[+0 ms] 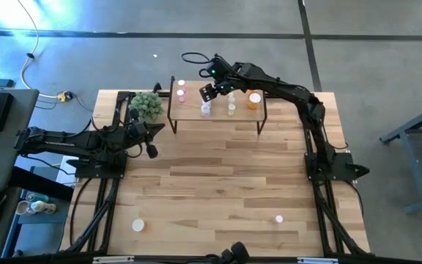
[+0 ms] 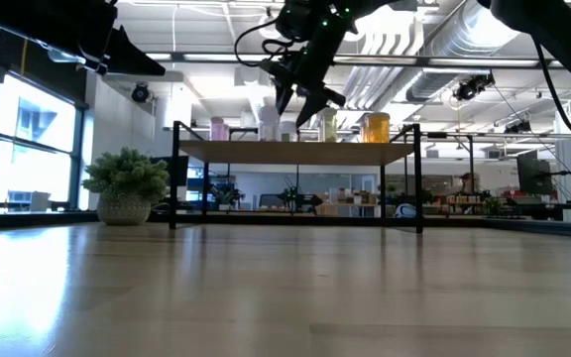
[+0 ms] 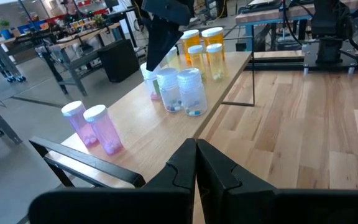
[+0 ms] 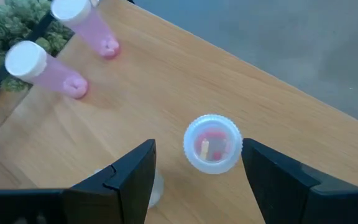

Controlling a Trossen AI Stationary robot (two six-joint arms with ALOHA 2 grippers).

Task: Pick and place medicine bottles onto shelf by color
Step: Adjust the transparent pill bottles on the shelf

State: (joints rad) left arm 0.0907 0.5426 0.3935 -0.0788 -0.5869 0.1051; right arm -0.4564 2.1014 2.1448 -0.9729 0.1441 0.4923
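The shelf (image 1: 218, 114) stands at the table's far edge. On its wooden top stand two pink bottles (image 4: 45, 67), whitish bottles (image 3: 182, 90), yellow-green bottles (image 1: 231, 103) and orange bottles (image 3: 204, 46). My right gripper (image 4: 199, 149) is open above the shelf's middle (image 1: 209, 92), pointing down. Its fingers stand on either side of an upright whitish bottle (image 4: 213, 144) with a gap on one side only. My left gripper (image 3: 196, 149) is shut and empty, off the shelf's left end (image 1: 152, 141). Two more bottles (image 1: 138, 225) (image 1: 278, 218) stand on the table near its near edge.
A small potted plant (image 1: 146, 105) stands just left of the shelf, close to my left gripper. Another whitish bottle (image 4: 156, 186) is partly hidden behind one right finger. The shelf's black legs (image 2: 174, 178) mark its ends. Bare tabletop (image 1: 226, 183) lies between the shelf and the near edge.
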